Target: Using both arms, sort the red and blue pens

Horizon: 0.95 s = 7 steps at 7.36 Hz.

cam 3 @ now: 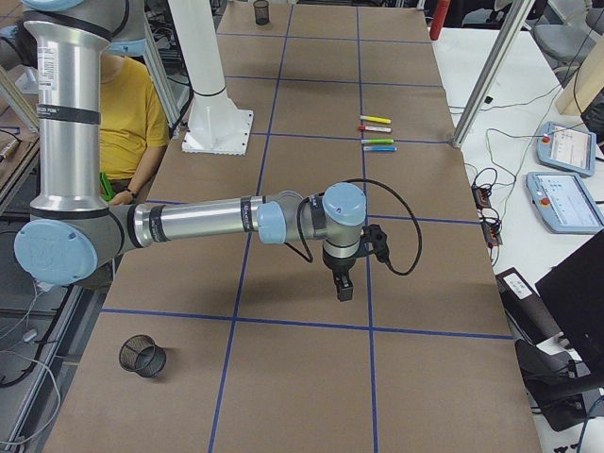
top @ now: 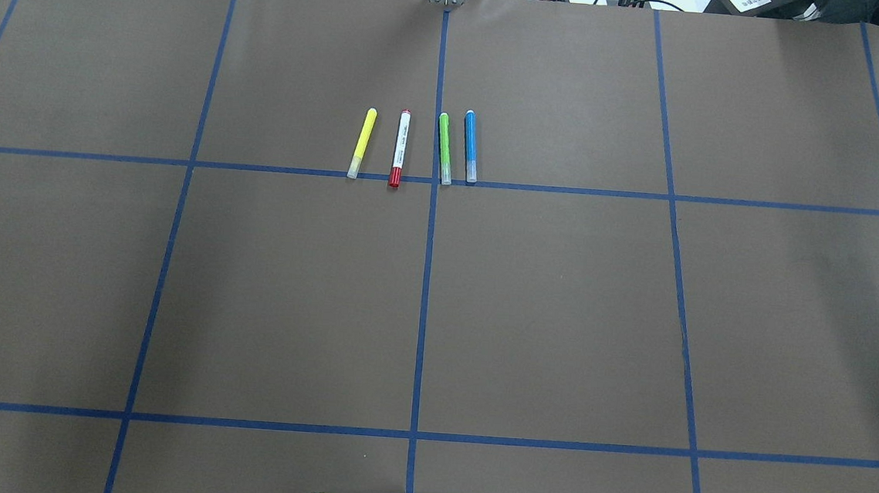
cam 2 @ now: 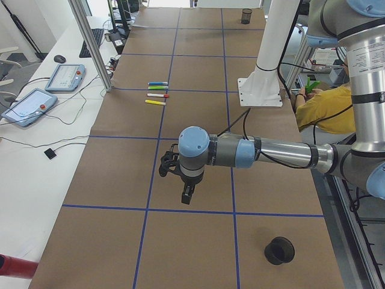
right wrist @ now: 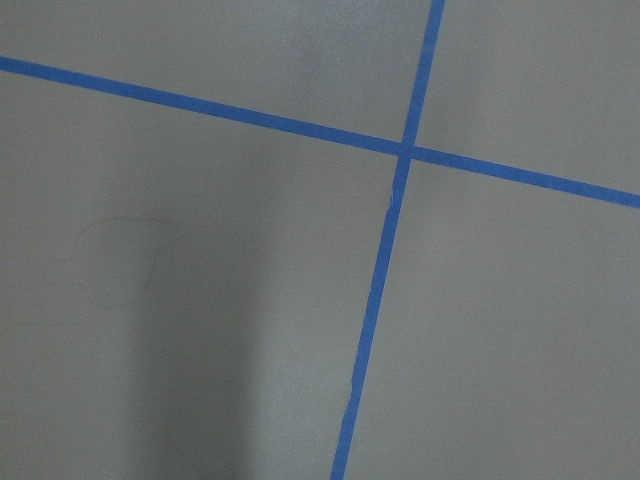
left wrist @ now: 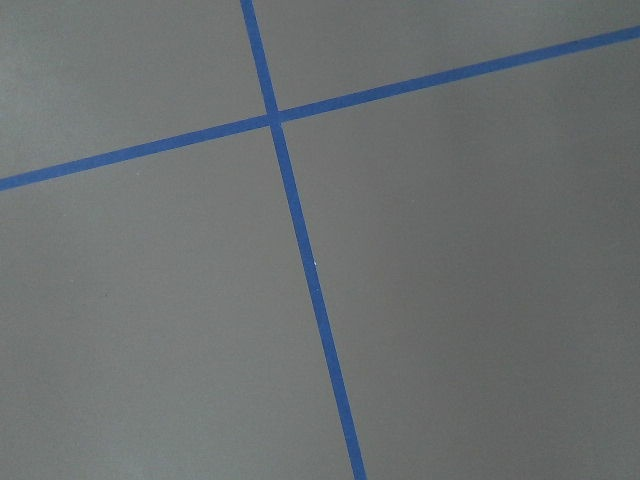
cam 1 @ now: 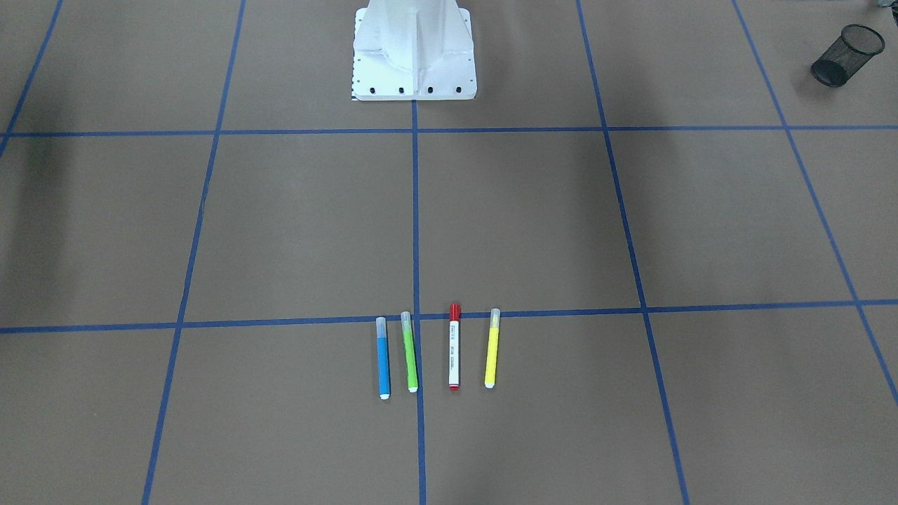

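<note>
I see only brown paper [right wrist: 200, 400] crossed by two blue tape lines [right wrist: 375, 290], which meet toward the upper right. A faint thin outline [right wrist: 125, 258] marks the paper on the left, beside a soft shadow band.

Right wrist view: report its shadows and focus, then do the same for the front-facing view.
Right wrist view: a soft dark shadow band runs down the brown paper left of centre; the tape lines are sharp. Front-facing view: faint vertical shadows, no glare; the red pen is crisp.
</note>
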### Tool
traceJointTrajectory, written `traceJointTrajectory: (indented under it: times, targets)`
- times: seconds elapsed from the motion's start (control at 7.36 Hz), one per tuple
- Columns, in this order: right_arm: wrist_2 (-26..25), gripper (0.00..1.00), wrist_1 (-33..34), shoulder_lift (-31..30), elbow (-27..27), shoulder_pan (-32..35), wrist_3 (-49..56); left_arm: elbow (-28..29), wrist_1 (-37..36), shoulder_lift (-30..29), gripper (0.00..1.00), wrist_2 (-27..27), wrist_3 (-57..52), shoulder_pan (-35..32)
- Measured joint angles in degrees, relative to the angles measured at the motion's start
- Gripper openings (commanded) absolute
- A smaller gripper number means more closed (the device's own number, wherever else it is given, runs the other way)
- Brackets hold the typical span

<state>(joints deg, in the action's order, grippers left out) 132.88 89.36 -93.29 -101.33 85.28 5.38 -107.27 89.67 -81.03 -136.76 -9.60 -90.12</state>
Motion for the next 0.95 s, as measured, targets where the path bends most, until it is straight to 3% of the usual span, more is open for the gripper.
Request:
traceJointTrajectory:
  times: [0.54, 0.95]
  targets:
    - [0.3, 1.00, -1.6, 4.5, 1.2, -2.2, -0.9, 1.8, 3.3, -4.6, 1.00, -1.1, 0.8, 0.3]
    - [1.0, 1.00, -3.6, 9.3, 1.1, -6.8, -3.0, 1.7, 5.8, -9.1, 1.00, -1.1, 4.1, 5.8]
